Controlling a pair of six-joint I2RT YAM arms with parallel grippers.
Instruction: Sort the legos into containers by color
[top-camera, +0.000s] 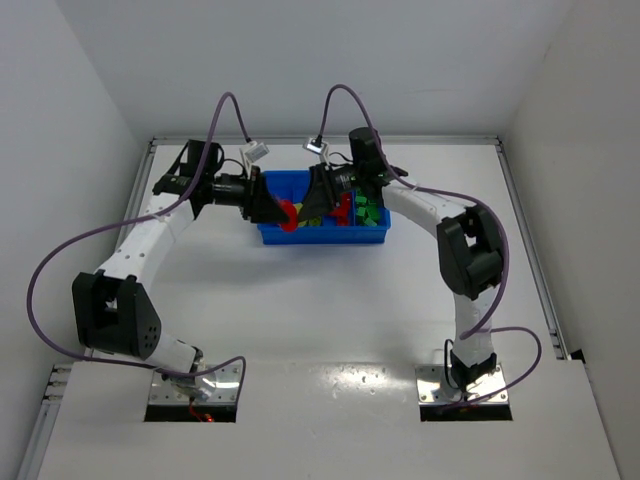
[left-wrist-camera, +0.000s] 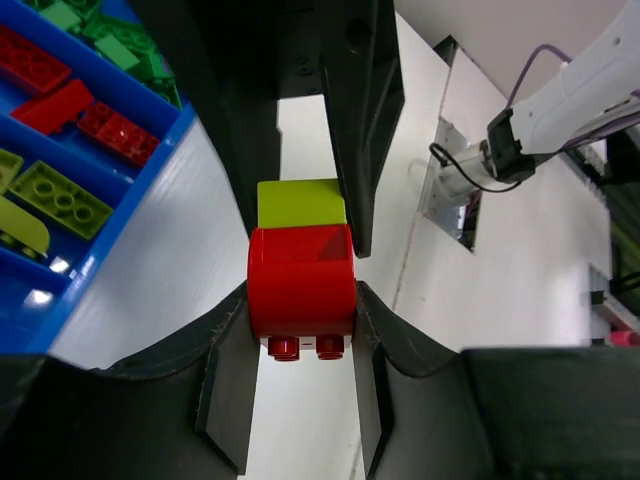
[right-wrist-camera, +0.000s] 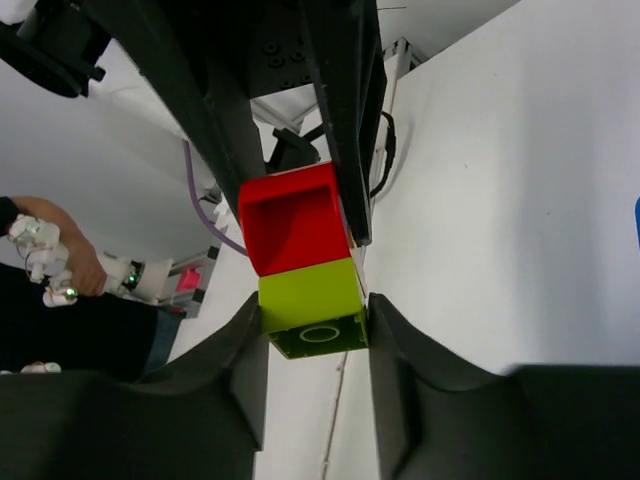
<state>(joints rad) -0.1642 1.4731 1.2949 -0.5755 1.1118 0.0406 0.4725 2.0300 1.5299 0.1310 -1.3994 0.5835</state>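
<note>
The left claw (left-wrist-camera: 300, 300) pinches a red brick (left-wrist-camera: 300, 280) that is joined to a yellow-green brick (right-wrist-camera: 310, 300). The right claw (right-wrist-camera: 313, 310) pinches that yellow-green brick from the opposite side, so the two-colour stack hangs between them above the white desk (top-camera: 320, 300), near the left end of the blue tray (top-camera: 325, 238). In the tray, loose red legos (left-wrist-camera: 110, 130), green legos (left-wrist-camera: 130, 45) and yellow-green legos (left-wrist-camera: 62, 200) lie in separate neighbouring compartments.
</note>
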